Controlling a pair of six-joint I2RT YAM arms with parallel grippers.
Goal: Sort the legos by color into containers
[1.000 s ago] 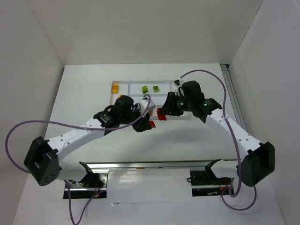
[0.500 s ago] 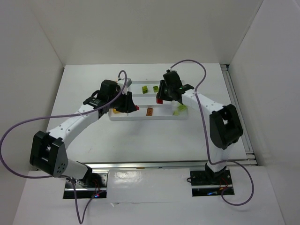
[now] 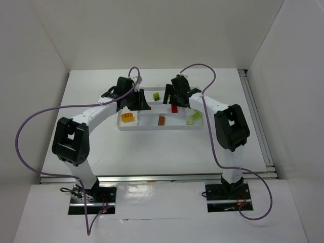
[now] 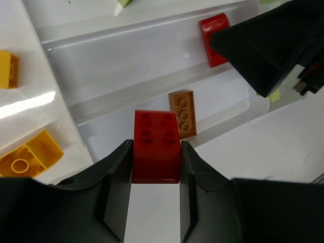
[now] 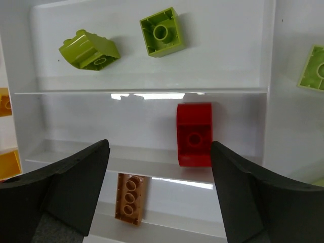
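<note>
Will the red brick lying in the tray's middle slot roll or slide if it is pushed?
Likely slide, not roll: the red brick lies flat on the glossy tray floor. It looks stiff and probably light, so it may skid.

The left arm and right arm reach forward, wrists angled toward each other. The left gripper pinches a red brick; the right gripper has its jaws spread wide.

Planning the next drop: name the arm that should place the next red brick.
Left. The left fingers clamp a red brick over the tray; the right fingers stand open and empty.
</note>
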